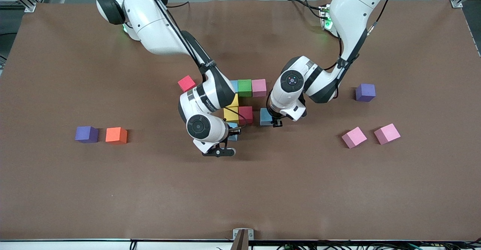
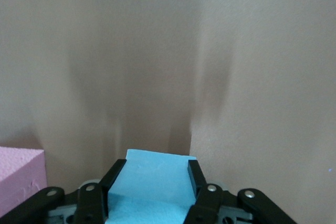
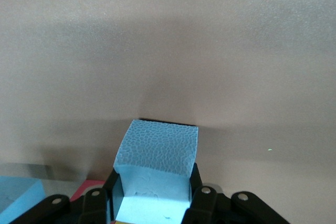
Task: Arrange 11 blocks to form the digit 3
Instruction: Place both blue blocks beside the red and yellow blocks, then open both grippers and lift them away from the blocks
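Each pincer grips a light blue cube between its fingers: the left pincer (image 2: 157, 174) holds one cube (image 2: 152, 182), the right pincer (image 3: 155, 182) another (image 3: 157, 153), both beside the partly built digit (image 1: 244, 99).

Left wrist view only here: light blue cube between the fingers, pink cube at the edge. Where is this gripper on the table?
Observer: The left gripper is at the partial figure. Its light blue cube sits right beside the red cube.
Operator: What's the right arm doing?
Observer: The right gripper grips a second light blue cube, just nearer the front camera than the yellow cube.
Operator: Any loose blocks?
Observer: Two pink cubes lie toward the left arm's end. An orange cube lies toward the right arm's end, beside a purple cube.
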Controlling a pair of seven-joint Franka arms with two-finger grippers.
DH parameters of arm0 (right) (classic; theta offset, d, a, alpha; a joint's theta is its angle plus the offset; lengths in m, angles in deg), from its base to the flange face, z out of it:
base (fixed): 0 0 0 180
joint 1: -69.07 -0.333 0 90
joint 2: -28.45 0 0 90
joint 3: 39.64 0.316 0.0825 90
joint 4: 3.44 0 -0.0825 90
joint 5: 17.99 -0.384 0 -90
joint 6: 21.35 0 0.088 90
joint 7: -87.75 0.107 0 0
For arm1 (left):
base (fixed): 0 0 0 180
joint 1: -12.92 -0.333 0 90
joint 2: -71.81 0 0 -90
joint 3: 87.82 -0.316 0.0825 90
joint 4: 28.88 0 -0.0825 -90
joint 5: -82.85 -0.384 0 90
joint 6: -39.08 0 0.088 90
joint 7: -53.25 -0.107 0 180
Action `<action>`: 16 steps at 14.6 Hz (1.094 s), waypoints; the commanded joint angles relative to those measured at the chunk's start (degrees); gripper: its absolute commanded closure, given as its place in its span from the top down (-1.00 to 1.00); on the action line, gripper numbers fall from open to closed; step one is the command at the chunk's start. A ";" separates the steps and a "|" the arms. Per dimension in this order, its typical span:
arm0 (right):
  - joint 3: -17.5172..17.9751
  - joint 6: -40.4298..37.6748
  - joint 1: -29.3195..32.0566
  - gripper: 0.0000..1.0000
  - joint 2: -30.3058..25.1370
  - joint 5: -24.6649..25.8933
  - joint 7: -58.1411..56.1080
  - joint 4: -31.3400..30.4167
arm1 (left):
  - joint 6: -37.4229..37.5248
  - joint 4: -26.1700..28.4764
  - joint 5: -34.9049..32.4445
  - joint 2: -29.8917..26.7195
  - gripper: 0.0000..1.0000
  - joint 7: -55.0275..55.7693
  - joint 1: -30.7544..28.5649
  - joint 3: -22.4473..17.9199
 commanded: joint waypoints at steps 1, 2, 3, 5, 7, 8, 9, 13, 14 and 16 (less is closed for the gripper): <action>-0.57 -0.55 -0.90 0.04 0.85 0.94 -0.02 1.08 | -1.85 0.48 -1.13 0.60 -0.02 3.34 1.92 -0.39; -0.57 -0.55 -1.07 0.04 0.85 0.94 -0.02 1.08 | -1.85 0.48 -1.13 0.77 -0.02 3.69 1.92 -0.39; -0.57 -0.55 -1.25 0.04 0.85 0.94 -0.02 0.99 | -1.85 0.39 -1.13 0.95 -0.02 4.57 2.09 -0.39; -0.57 -0.64 -1.25 0.04 0.85 1.11 -0.02 0.90 | -1.94 0.13 -1.22 1.39 -0.02 4.93 2.10 -0.48; -0.57 -0.64 -1.34 0.05 0.85 1.11 -0.02 0.82 | -2.72 0.12 -1.40 1.74 -0.02 4.93 2.27 -0.48; -0.57 -0.64 -1.34 0.05 0.85 1.20 -0.02 0.73 | -3.25 0.12 -1.40 2.18 -0.02 4.93 2.53 -0.48; -0.57 -0.64 -1.34 0.05 0.85 1.20 -0.02 0.64 | -3.34 -0.22 -1.40 2.53 -0.02 4.93 2.71 -0.56; -0.57 -0.64 -1.25 0.05 0.85 1.55 -0.02 0.64 | -3.34 -1.46 -1.40 3.67 -0.02 5.01 2.71 -0.56; -0.57 -0.64 -1.25 0.06 0.85 1.55 -0.02 0.64 | -3.34 -1.46 -1.40 3.68 -0.01 5.01 2.71 -0.56; -0.57 -0.64 -1.34 0.06 0.85 2.25 -0.10 0.55 | -3.34 -1.55 -1.40 3.76 0.05 5.01 2.89 -0.48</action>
